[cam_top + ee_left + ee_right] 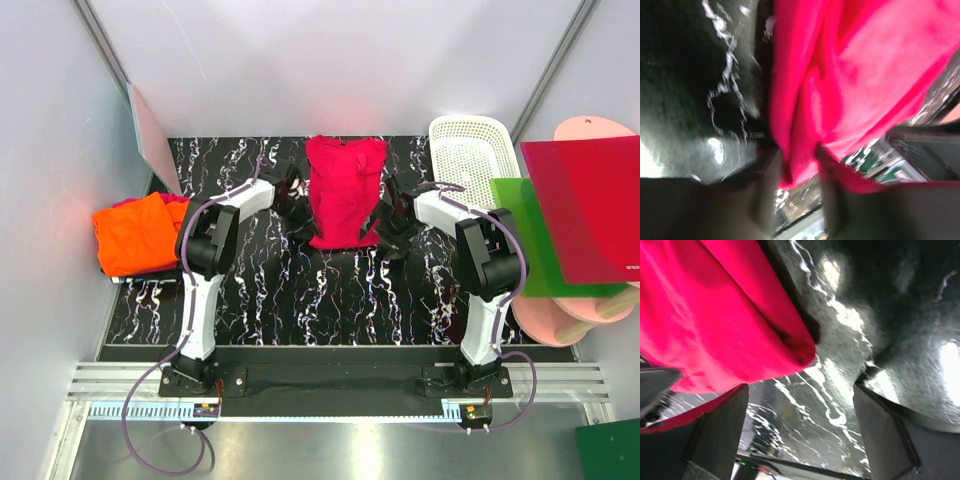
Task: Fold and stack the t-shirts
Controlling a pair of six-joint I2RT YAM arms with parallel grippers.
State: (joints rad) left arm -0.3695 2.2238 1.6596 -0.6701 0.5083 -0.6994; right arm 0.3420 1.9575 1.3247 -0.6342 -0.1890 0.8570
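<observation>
Cloth is filling the middle of the top external view. The red t-shirt [345, 190] is lying flat mid-worktop [330, 290], its long axis running away from the arm bases and its collar at the far end. The left end effector [297, 215] and right end effector [393, 225] are flanking its near half. Both arms are reaching forward, elbows bent and wrists pointing inward. The orange t-shirt [135, 232] is sitting folded on a stack at the worktop's left edge, well apart.

The left wrist view is blurred. There the left end effector is standing narrow, its fingers [767, 190] pinching a fold of the red t-shirt's edge.

In the right wrist view, the right end effector is gaping wide with only bare worktop between its fingers [890, 435]. The red t-shirt's edge is touching one finger.
</observation>
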